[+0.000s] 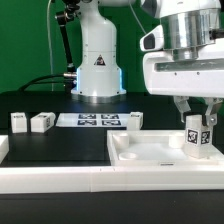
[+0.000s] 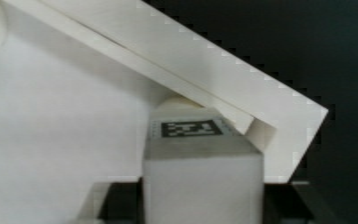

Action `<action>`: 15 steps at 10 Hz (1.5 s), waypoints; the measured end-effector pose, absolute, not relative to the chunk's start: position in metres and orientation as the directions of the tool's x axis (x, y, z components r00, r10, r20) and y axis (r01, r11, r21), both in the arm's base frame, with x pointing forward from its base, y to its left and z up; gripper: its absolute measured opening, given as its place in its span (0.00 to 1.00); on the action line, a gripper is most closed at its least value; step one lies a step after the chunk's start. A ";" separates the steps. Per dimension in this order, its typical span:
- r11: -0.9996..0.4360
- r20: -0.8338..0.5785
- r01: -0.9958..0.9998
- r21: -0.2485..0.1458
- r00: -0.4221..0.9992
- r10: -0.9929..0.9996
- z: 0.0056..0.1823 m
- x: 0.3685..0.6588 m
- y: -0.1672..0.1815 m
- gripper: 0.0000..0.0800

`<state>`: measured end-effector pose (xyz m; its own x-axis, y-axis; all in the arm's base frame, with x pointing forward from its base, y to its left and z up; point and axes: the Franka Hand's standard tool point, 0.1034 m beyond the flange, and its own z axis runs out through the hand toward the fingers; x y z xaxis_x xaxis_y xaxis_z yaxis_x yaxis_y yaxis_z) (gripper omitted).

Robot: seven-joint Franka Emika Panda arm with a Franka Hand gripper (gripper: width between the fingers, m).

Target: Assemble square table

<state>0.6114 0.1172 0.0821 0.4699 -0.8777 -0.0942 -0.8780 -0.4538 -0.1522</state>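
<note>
White square top [image 1: 150, 152] and white leg blocks [image 1: 42, 122] with black-and-white tags [image 2: 192, 128], against black table [image 1: 55, 148].

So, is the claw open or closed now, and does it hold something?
Claw: closed, holding a white leg block.

Upright leg block [image 1: 196, 138] in hand [image 1: 197, 123], at corner of square top [image 1: 150, 160]

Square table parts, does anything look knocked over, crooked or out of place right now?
Nothing stands out. The square top lies flat, the gripper holds one leg upright at its corner on the exterior view's right, and three loose legs sit apart on the black table behind it.
</note>
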 end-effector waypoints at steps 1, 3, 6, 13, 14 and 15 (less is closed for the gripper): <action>-0.432 -0.105 -0.889 -0.154 0.449 -0.887 0.082 0.611 0.119 0.51; -0.519 -0.093 -0.842 -0.149 0.535 -0.840 0.082 0.609 0.121 0.68; -0.744 -0.053 -0.652 -0.149 0.756 -0.652 0.083 0.609 0.126 0.81; -0.998 0.060 -0.007 -0.067 0.998 -0.011 0.078 0.606 0.128 0.81; -0.992 0.070 0.116 -0.058 0.991 0.112 0.079 0.607 0.126 0.81; -0.981 0.075 0.188 -0.052 0.980 0.184 0.079 0.609 0.125 0.81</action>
<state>0.6089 0.1254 0.0793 0.9800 0.1842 0.0751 0.1884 -0.9807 -0.0524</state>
